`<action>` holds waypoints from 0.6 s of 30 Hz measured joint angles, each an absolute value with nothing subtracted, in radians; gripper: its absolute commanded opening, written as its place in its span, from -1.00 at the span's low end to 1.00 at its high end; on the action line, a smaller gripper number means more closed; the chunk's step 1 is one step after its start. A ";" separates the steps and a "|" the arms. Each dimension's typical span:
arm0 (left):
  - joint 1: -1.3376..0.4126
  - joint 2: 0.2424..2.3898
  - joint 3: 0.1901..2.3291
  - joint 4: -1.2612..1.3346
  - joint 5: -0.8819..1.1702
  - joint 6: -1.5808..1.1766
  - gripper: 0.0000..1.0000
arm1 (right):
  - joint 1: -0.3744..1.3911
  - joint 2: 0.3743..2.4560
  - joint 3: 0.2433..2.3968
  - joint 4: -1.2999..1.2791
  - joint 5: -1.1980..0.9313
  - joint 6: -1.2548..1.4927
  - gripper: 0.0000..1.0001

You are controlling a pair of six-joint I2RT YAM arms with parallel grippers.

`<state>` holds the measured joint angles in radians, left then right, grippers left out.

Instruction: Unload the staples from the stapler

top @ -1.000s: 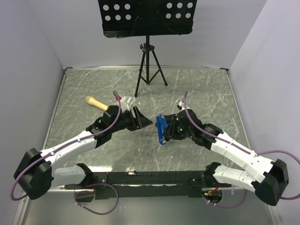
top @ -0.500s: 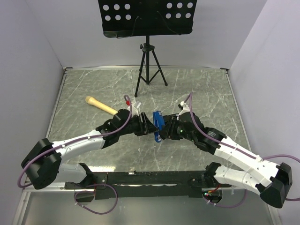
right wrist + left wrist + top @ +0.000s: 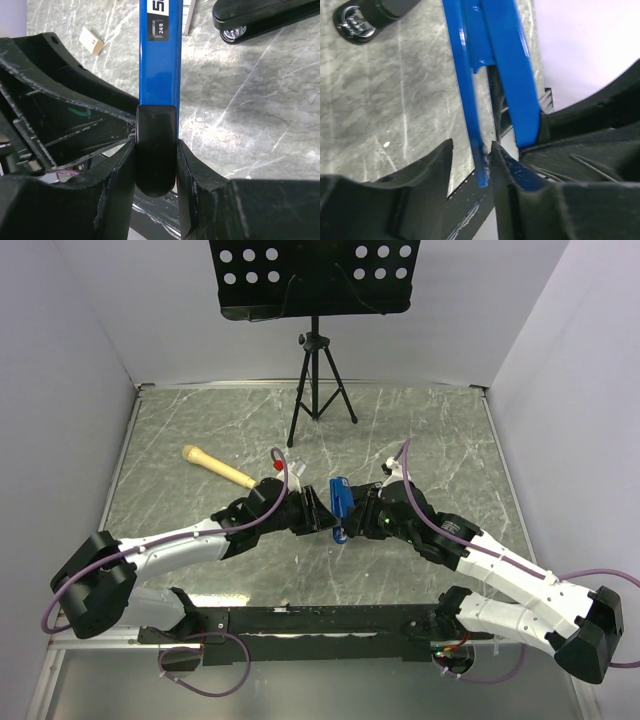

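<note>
The long blue stapler point(image 3: 338, 502), labelled 24/8 in the right wrist view point(image 3: 159, 60), is held above the table between the two arms. My right gripper point(image 3: 156, 145) is shut on its black end cap; it also shows in the top view point(image 3: 352, 516). The stapler is hinged open: the left wrist view shows a wide blue body point(image 3: 512, 75) and a thin blue arm point(image 3: 465, 90) spread apart. My left gripper point(image 3: 470, 147) is open, with the tip of the thin arm between its jaws, close to the right finger point(image 3: 507, 165). A small grey metallic object shows on the table.
A black music stand on a tripod point(image 3: 318, 390) stands at the back centre; one of its feet point(image 3: 260, 17) lies close ahead. A wooden-handled tool point(image 3: 215, 465) lies at the left. A small beige card point(image 3: 91, 41) lies on the marble table.
My left arm has swung right to the stapler, and its open jaws now straddle the thin blue arm. My right arm has turned the stapler slightly.
</note>
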<state>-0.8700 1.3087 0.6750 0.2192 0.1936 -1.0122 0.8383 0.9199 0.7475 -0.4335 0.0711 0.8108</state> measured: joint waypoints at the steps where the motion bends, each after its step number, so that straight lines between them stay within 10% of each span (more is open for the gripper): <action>1: -0.870 1.309 0.675 0.212 0.184 -1.012 -0.06 | 0.838 0.920 0.748 -0.432 0.071 0.811 -1.00; 9: -0.870 1.351 0.675 0.232 0.206 -1.021 -0.12 | 0.842 0.918 0.740 -0.395 0.050 0.804 -1.00; 13: -0.869 1.361 0.655 0.279 0.242 -1.061 -0.77 | 0.842 0.919 0.719 -0.379 0.038 0.802 -0.97; 18: -0.864 1.357 0.634 0.334 0.264 -1.111 -0.98 | 0.844 0.918 0.712 -0.379 0.033 0.804 0.04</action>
